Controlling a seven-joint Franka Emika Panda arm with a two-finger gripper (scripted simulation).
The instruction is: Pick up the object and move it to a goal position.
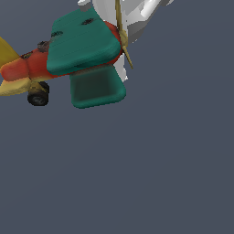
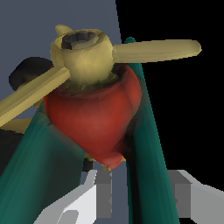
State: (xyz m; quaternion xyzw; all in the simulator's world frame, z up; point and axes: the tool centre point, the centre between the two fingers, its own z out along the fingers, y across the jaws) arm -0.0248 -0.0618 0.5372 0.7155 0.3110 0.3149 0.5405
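Small toy biplane (image 1: pixel 82 45) with 2 teal-green wings, red-orange body, tan propeller, aloft near the exterior view's top edge; white gripper (image 2: pixel 142 199) pinching 1 wing, per the wrist view; best carried slowly and level toward the unseen goal, avoiding any twist in the grip.

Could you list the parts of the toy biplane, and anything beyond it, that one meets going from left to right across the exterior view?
Yellow tail → black wheel → upper teal wing → tan propeller → the white claw, largely hidden behind the plane's nose.
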